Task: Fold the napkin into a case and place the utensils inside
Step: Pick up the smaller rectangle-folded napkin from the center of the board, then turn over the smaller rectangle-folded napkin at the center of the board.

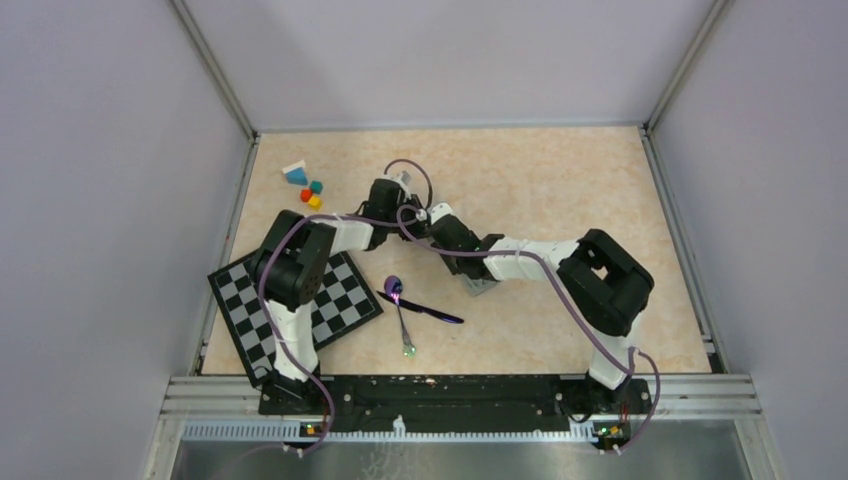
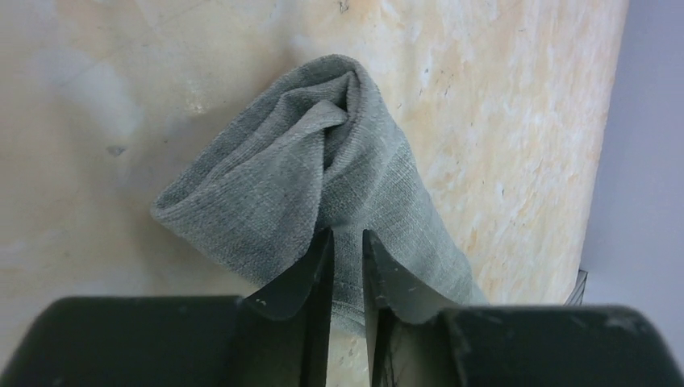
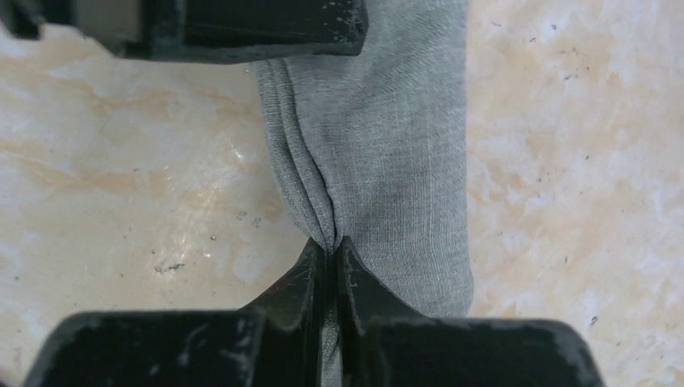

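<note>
Both arms lean over the middle of the worktop (image 1: 560, 180). The left fingers (image 2: 305, 278) are close together, just above one end of the bunched grey napkin (image 2: 323, 169). The right fingers (image 3: 302, 282) squeeze tight on its other end. The spoon (image 1: 403, 322) and the knife (image 1: 440, 315) lie crossed nearby.

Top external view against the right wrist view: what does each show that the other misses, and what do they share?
Only top external: the spoon and the dark knife crossing on the table, the checkered board and the coloured blocks. Only right wrist: the right gripper pinched shut on the layered folded edge of the napkin. Both: the napkin, only a grey sliver from above, and the beige table.
</note>
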